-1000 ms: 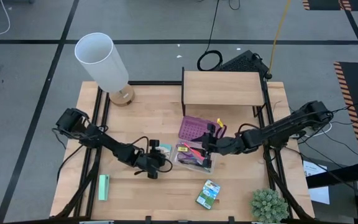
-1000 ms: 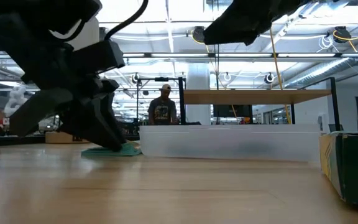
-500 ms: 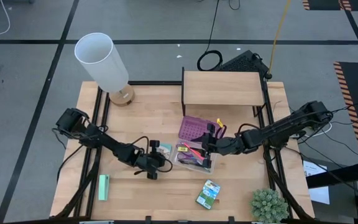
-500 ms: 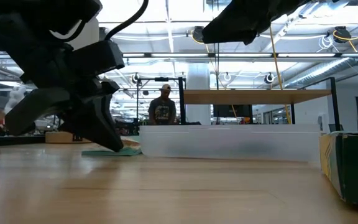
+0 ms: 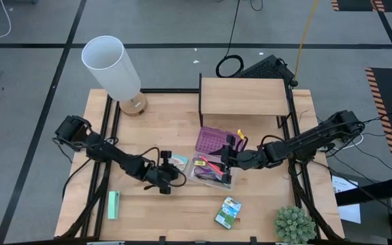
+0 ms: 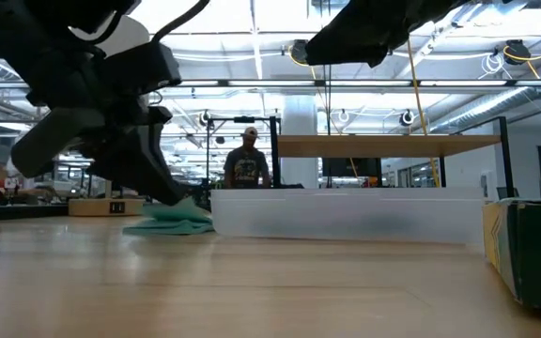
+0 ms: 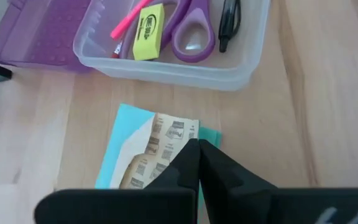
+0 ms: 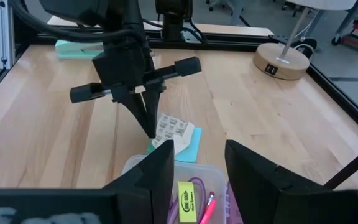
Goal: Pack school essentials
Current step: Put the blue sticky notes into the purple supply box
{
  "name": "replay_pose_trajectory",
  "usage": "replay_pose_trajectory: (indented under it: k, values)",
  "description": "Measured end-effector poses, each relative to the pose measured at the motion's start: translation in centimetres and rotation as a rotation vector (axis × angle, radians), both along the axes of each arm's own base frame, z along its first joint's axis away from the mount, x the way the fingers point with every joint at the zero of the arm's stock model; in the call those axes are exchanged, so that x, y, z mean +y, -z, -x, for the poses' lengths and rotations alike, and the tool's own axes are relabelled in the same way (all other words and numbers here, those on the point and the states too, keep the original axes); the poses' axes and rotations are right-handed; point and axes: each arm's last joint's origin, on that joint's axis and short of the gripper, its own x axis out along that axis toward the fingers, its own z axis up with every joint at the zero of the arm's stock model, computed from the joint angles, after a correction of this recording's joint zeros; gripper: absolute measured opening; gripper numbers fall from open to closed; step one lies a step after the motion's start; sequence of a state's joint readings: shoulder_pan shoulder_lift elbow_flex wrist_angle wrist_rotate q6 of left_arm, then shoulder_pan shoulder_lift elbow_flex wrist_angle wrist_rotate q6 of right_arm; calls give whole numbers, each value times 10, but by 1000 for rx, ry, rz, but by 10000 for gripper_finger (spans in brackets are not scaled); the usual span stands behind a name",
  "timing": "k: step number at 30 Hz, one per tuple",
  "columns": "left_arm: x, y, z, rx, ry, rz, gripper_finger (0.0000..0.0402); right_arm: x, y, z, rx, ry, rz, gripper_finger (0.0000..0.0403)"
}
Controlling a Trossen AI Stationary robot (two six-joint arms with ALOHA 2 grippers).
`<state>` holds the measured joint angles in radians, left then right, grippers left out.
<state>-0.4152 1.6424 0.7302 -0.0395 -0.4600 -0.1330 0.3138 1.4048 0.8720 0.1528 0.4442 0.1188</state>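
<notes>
While left tool (image 7: 197,163) pinches colourful pack (image 7: 157,149), eraser (image 7: 148,23) lettering unreadable

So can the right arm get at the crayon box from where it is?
Probably yes. The crayon box lies alone on bare table, nearer than the clear case, where the right gripper sits open; nothing stands between.

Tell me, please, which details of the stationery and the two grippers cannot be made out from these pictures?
- Case contents, low view: the frosted wall blurs them.
- Flat colourful pack, left wrist view: left gripper's shut fingers cover its near edge.
- Crayon box, low view: cut off by the picture's right edge.
- Right gripper, right wrist view: base cut off by the bottom edge.
- Scissors, left wrist view: blades cut off at the top.
</notes>
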Motion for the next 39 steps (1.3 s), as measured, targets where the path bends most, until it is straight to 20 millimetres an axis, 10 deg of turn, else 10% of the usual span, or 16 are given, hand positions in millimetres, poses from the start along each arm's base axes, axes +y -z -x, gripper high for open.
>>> replay_pose_trajectory:
  k: [16, 39]
  values:
    - [2, -6, -1, -41, -29, -35, 2, 2, 16, -15, -14, 9, -4, 137]
    - [14, -43, 8, -126, -36, -31, 1, -3, 83, -134, 173, -33, 31, 238]
